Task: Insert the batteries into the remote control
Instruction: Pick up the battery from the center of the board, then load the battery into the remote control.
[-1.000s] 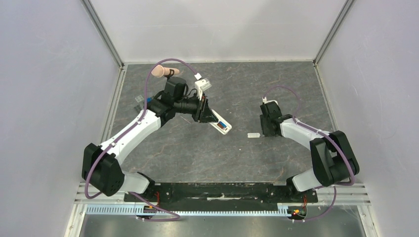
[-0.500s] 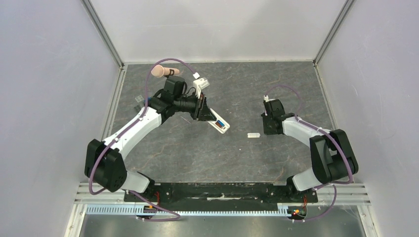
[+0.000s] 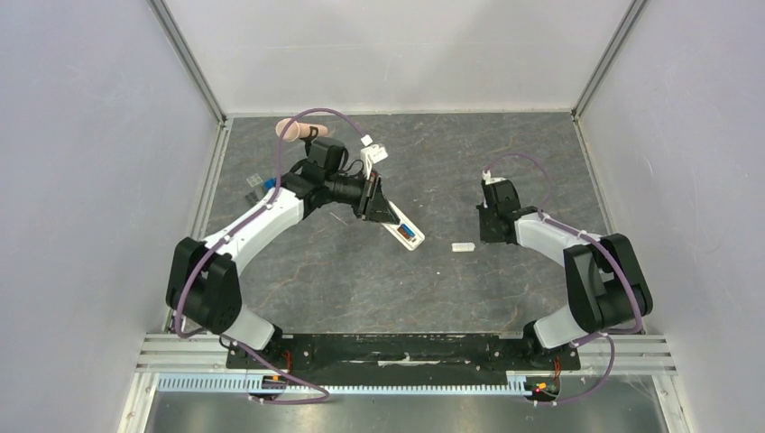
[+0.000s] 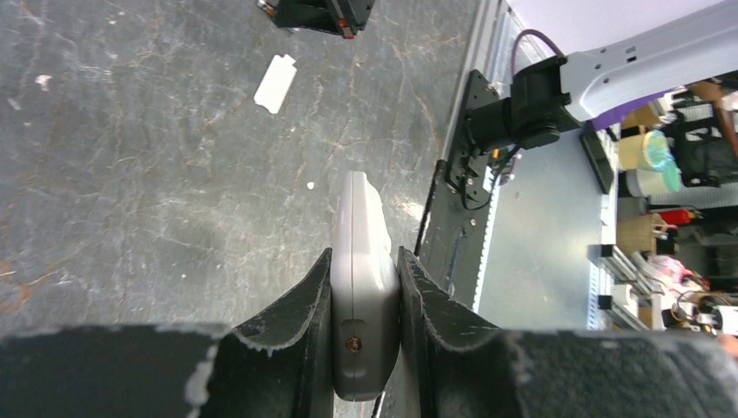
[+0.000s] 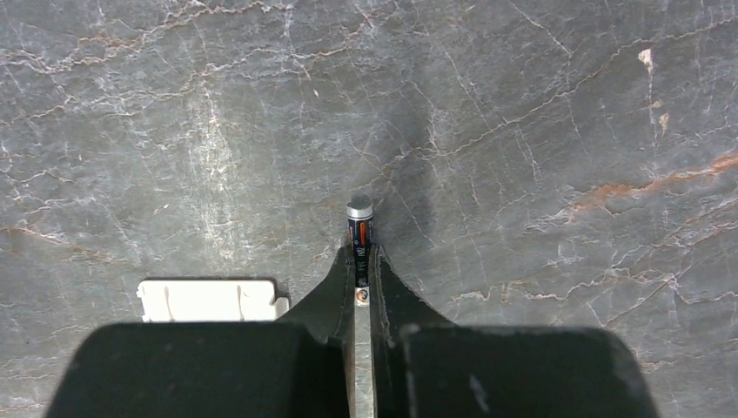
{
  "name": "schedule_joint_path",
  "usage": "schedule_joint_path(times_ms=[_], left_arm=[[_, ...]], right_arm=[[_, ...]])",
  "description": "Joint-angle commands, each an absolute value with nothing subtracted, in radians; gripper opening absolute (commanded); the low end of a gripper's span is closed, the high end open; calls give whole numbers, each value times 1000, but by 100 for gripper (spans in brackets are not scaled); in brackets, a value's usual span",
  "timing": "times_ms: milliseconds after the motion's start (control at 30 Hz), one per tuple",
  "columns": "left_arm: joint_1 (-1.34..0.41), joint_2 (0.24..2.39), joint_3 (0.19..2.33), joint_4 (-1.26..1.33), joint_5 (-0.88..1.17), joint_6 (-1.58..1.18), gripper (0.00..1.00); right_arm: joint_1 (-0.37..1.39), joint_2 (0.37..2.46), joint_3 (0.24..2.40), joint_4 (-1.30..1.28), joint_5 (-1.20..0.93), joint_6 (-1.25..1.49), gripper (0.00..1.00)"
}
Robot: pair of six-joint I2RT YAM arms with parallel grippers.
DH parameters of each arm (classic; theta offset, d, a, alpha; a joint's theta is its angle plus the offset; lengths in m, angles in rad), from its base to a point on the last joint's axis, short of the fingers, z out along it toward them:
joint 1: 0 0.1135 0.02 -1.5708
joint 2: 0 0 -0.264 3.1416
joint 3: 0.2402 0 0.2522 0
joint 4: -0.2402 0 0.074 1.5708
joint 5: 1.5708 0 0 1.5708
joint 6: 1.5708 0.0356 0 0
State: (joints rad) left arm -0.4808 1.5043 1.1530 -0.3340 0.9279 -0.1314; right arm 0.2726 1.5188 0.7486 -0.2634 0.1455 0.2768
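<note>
The left gripper [image 4: 365,287] pinches the remote [image 4: 364,287] edge-on, left of centre in the top view, a blue battery [image 3: 409,233] showing in its open bay. Right of centre, the right gripper [image 5: 362,261] is pressed onto a dark battery [image 5: 359,228] — its silver tip pokes past the fingers. A small white cover [image 5: 211,299] lies on the table [image 5: 540,131] just beside.
</note>
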Motion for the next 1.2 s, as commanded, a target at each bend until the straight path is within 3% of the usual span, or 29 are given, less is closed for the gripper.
schedule_joint_path(times_ms=[0,200,400,533,733,1167], left_arm=[[-477,1549,1200,-304,1066,-113,2],[-479,1619,1182,-242,1120,-197,2],[-486,1695,1090,133,1220,-510,2],[-488,1755,1107,204,1302,-577,2],[-502,1825,1142,213,1326,-680,2],[-541,1918,1158,215,1316,-750,2]], right_arm=[[270,1526,698,-250,97,315,0],[270,1324,762,-339,8,337,0],[304,1137,860,-421,-209,315,0],[413,1092,935,-478,-273,312,0],[589,1095,1011,-559,-264,341,0],[675,1230,1117,-756,-238,256,0]])
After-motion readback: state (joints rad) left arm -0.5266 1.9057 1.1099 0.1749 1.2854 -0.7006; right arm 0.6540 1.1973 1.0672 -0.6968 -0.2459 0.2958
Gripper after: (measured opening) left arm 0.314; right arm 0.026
